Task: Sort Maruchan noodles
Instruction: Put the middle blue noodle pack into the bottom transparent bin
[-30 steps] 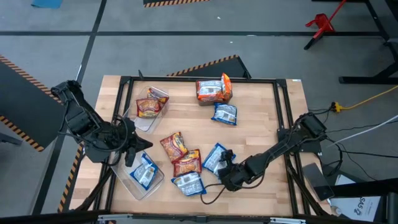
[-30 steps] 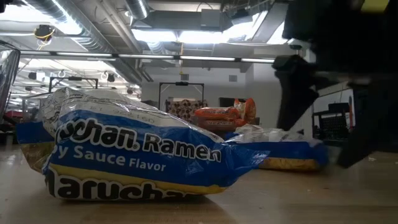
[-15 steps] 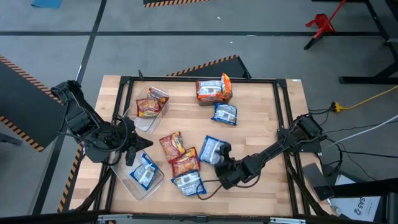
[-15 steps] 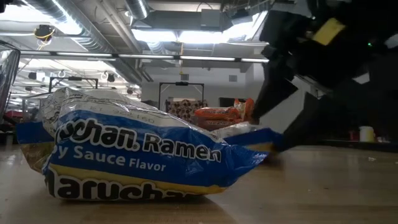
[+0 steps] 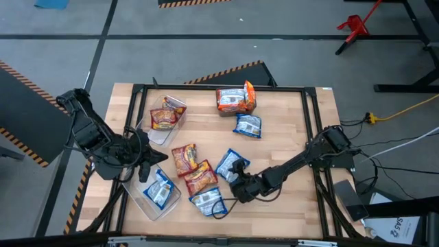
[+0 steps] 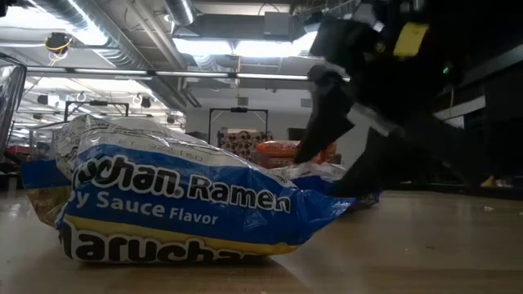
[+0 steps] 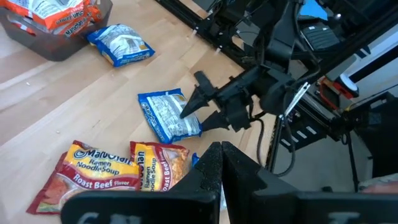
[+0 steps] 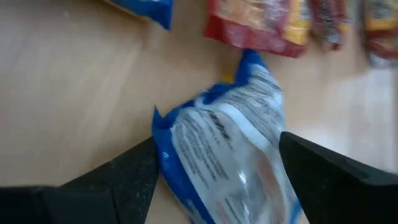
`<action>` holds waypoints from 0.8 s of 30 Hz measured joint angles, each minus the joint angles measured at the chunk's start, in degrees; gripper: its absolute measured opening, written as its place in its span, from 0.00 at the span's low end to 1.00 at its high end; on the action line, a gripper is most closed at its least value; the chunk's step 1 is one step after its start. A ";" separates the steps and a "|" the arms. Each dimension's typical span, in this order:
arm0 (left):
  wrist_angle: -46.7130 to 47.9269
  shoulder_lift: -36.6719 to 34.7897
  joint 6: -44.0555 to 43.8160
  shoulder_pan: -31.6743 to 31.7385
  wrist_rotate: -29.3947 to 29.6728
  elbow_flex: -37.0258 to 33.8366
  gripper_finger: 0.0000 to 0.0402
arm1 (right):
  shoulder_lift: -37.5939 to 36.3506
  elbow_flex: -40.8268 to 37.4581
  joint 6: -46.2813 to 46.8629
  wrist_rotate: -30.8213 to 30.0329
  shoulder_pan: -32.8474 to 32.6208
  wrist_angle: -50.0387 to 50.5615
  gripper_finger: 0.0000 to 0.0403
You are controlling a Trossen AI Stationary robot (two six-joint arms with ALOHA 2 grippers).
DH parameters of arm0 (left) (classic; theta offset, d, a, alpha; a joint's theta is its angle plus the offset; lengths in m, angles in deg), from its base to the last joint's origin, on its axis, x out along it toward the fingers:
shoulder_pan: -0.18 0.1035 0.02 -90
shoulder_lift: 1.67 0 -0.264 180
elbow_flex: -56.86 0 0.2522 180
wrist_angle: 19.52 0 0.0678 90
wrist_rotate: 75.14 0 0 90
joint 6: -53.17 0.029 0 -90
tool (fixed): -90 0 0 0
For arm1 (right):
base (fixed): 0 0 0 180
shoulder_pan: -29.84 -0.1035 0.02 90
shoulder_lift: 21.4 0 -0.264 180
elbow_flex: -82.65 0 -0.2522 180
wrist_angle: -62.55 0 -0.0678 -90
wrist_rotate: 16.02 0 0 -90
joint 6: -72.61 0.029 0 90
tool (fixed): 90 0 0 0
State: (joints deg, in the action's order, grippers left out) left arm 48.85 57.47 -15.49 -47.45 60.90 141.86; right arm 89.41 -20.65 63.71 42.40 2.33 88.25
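Observation:
Maruchan noodle packets lie scattered on the wooden table. My right gripper is low near the table's middle front, open, with a blue-and-white packet between its fingers. To the left of that packet lie two red-orange packets. Another blue packet lies near the front edge. My left gripper is shut and hangs empty over the table's left side, above a clear bin. My right gripper straddles the blue packet's right end with open fingers, coming from the table's right and slanting down. One finger lies against the packet's edge, and the other stands close beside it. The crumpled packet rests on the table.
The near-left bin holds one blue packet. A second clear bin at the far left holds red-orange packets. Orange packets and a blue one lie toward the far edge. A black frame borders the table.
My right gripper has moved toward the table's left edge and turned at the wrist, sliding the blue packet leftward along the table. The two red-orange packets beside it have been shoved a little left.

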 joint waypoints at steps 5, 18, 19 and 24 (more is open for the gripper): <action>0.00 0.00 -0.06 0.00 -0.02 0.00 0.00 | 2.11 0.19 -1.95 2.22 1.71 -1.83 0.77; 0.00 0.00 -0.15 0.00 -0.02 0.00 0.00 | 2.34 1.95 -1.61 -1.27 1.32 3.08 0.47; 0.00 0.00 -0.15 0.00 -0.02 -0.02 0.00 | 2.34 2.31 -1.01 -1.03 1.32 3.79 0.43; 0.00 0.00 -0.15 0.00 1.75 -0.01 0.00 | 2.34 4.87 -0.14 -0.79 1.34 8.34 0.28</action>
State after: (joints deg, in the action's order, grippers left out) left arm 48.85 57.47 -15.65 -47.45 62.64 141.85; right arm 91.75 -15.78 63.57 41.60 3.67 96.59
